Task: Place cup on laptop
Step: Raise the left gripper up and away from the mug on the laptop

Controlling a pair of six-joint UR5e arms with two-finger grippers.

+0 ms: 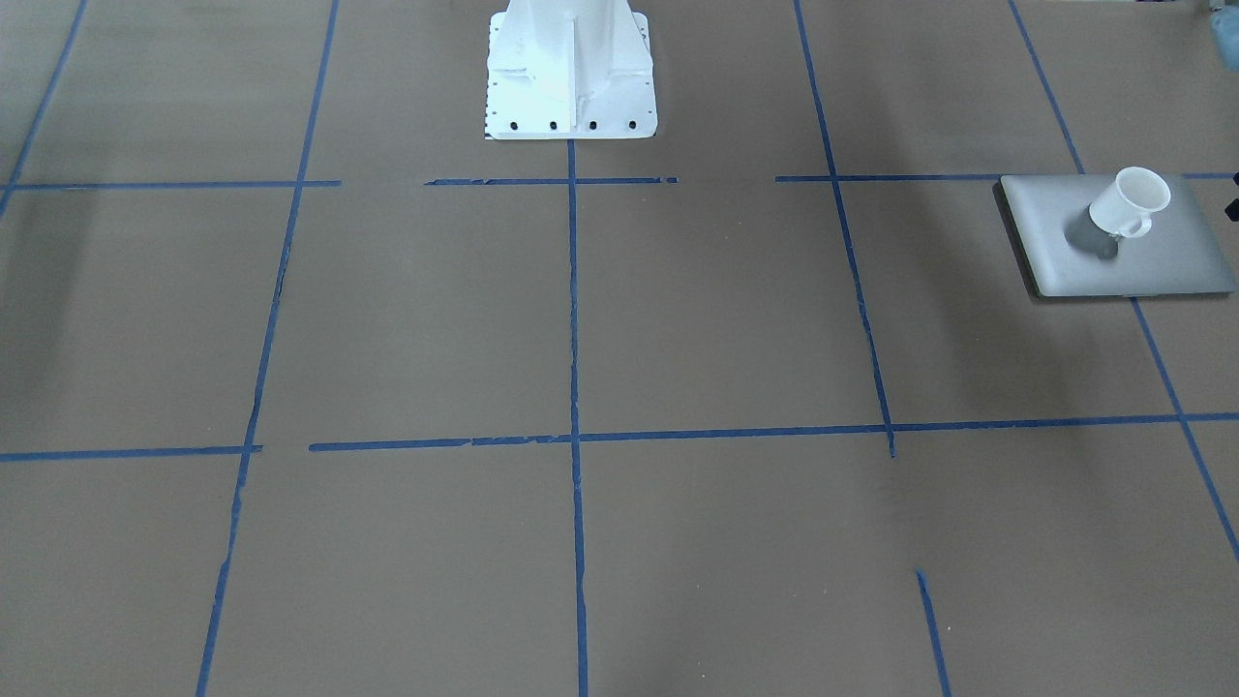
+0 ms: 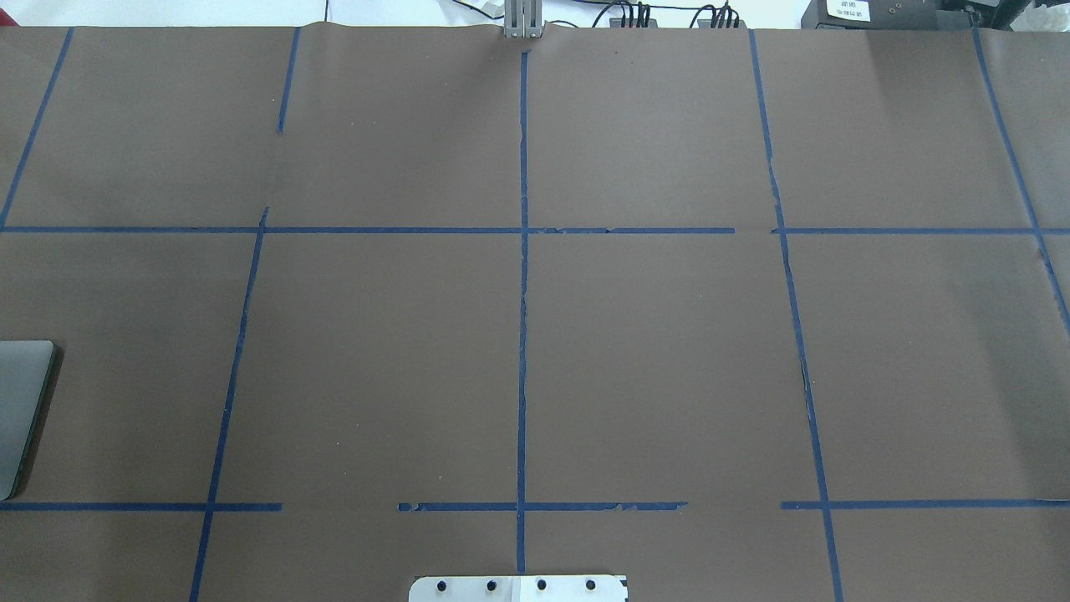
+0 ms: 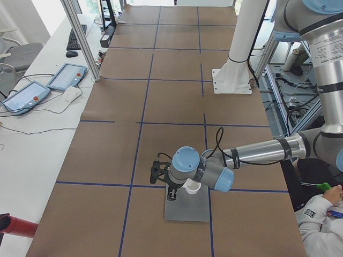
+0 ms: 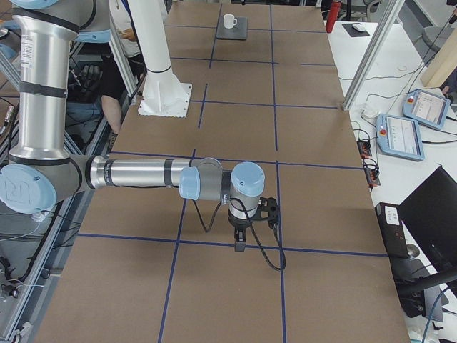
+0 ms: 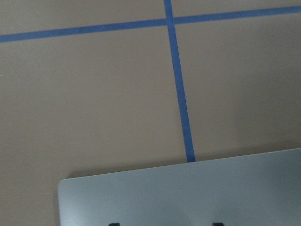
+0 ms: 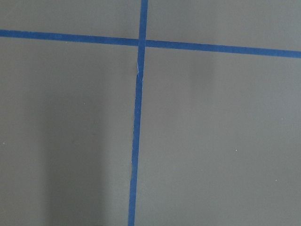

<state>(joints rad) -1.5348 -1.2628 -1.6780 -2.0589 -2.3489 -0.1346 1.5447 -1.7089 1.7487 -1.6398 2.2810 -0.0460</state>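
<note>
One cup (image 1: 1128, 205), one laptop (image 1: 1171, 266) and two arms are counted. The cup is seen standing upright on the closed laptop lid, near its middle, at the robot's left end of the table (image 1: 678, 319). It is white and tapered, narrow at the base and wide at its round rim, with a small loop handle turned toward the operators' side. A dark shadow is cast on the lid beside it. The laptop is thin, silver-grey and rounded at the corners.

The left gripper (image 3: 171, 194) is held just beside the cup, above the laptop. Only two small dark tips are caught at the bottom edge of its wrist view, and its claw is partly open. The right gripper (image 4: 240, 243) is pointed down over a crossing of blue tape lines (image 1: 573, 319) far from the laptop, and its claw's state cannot be told.

Two handheld control tablets (image 3: 67, 76) are laid on the side bench. A white label (image 2: 848, 10) is seen beyond the table's far edge, its writing too small to be read.
</note>
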